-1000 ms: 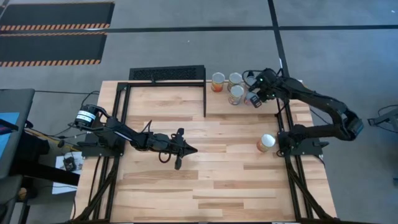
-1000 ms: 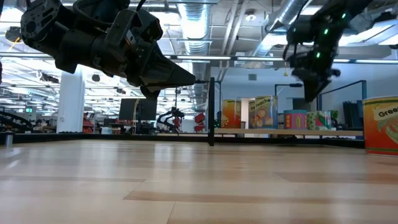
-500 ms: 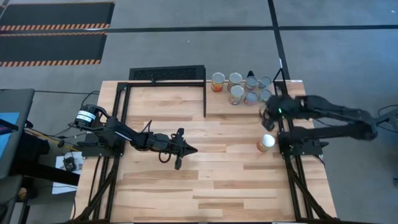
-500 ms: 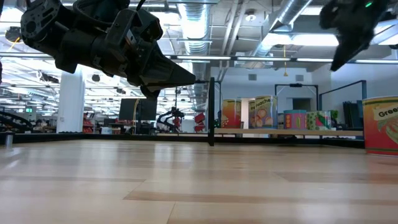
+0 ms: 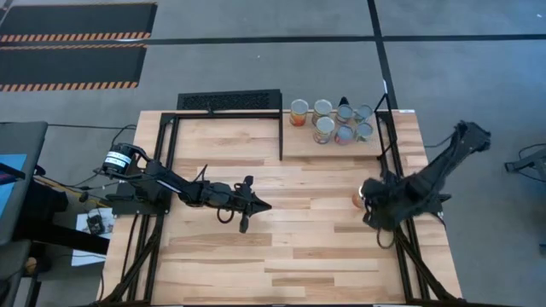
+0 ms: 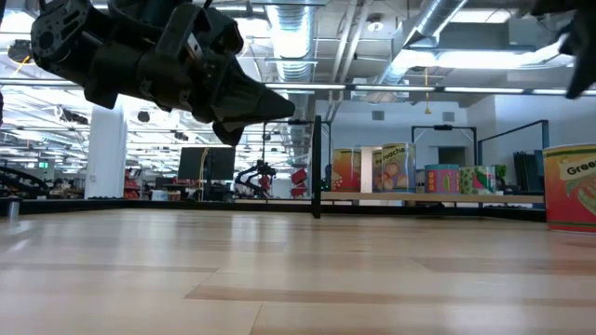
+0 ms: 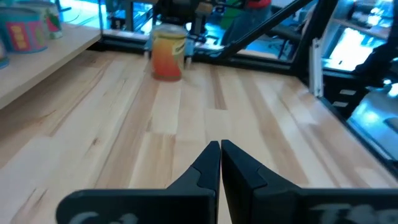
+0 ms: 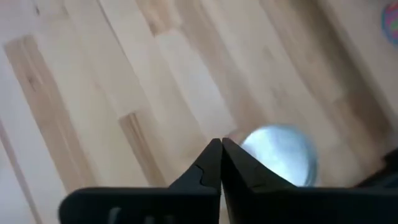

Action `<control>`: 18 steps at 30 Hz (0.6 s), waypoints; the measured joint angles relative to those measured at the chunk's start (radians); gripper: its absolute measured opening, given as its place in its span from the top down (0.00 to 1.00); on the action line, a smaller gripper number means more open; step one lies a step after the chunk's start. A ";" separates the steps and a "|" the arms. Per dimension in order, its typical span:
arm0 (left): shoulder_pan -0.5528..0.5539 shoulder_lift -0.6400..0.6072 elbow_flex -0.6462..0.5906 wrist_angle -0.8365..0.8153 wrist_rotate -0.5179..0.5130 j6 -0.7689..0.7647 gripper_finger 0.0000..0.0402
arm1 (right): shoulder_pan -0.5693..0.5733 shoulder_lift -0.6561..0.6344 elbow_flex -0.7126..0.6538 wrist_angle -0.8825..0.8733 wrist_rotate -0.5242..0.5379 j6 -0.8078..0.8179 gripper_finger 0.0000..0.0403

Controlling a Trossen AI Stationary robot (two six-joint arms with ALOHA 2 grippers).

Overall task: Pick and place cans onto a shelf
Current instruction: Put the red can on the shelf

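Note:
One orange-labelled can with a silver top stands alone on the table near the right frame. Several more cans stand on the small wood shelf at the far right. My right gripper hovers shut just above and beside the lone can, pointing steeply down, and touches nothing. My left gripper waits shut above the middle of the table, pointing toward the lone can.
A black slatted grille lies at the far edge, left of the shelf. Black frame bars run along both table sides. Bare wood lies between the two grippers and along the near edge.
My right gripper has swung away from the cans on the shelf toward the table's near edge, rolling and tipping further down, and now stands over the lone can. The cans on the shelf stand uncovered. My left arm has kept still.

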 joint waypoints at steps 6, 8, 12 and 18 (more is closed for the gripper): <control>0.000 0.000 0.000 0.015 0.017 0.000 1.00 | 0.133 0.143 0.000 -0.064 0.001 0.198 0.83; 0.000 0.000 0.000 0.016 0.017 0.000 1.00 | 0.141 0.183 0.000 -0.093 0.001 0.215 0.79; 0.000 0.000 0.000 0.016 0.017 0.000 1.00 | 0.130 0.239 0.000 -0.125 -0.001 0.206 0.71; 0.000 0.000 0.000 0.016 0.017 0.000 1.00 | 0.084 0.290 -0.001 -0.124 -0.016 0.128 0.66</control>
